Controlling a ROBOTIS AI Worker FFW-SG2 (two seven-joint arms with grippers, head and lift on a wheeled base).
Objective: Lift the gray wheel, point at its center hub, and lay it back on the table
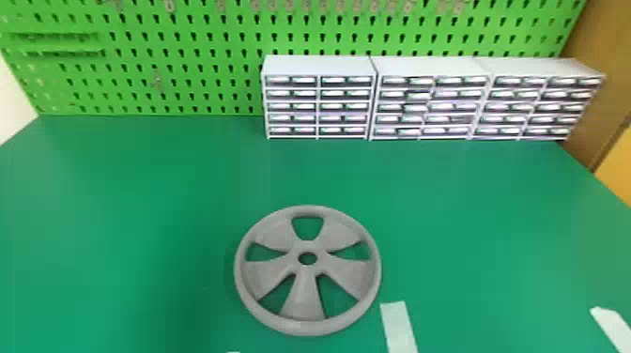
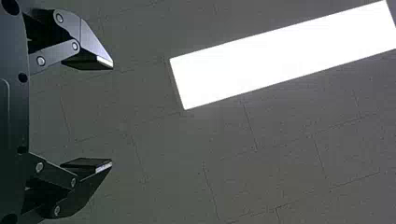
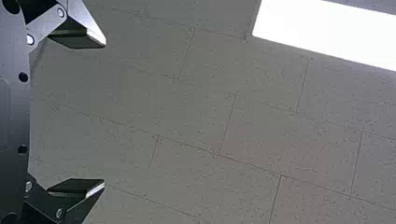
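Wheel: the gray wheel point(image 1: 303, 300) lies flat on the green table point(image 1: 164, 188), in front of you, near your midline.
Long axis: none to line up with; it is round, so your grip likely depends on the rim.
Hub: the center hub point(image 1: 308, 271) faces up.
Tape: a pale strip point(image 1: 399, 326) sits just beside the rim, to your right.
Drawers: the cabinets point(image 1: 319, 105) stand well beyond the wheel.
Left claw: point(image 2: 111, 114) spread, nothing between its fingers, aimed at the ceiling point(image 2: 280, 140).
Right claw: point(image 3: 104, 112) spread and empty, also aimed upward.
Nearer arm: you cannot tell; either must probably turn down toward the wheel first.
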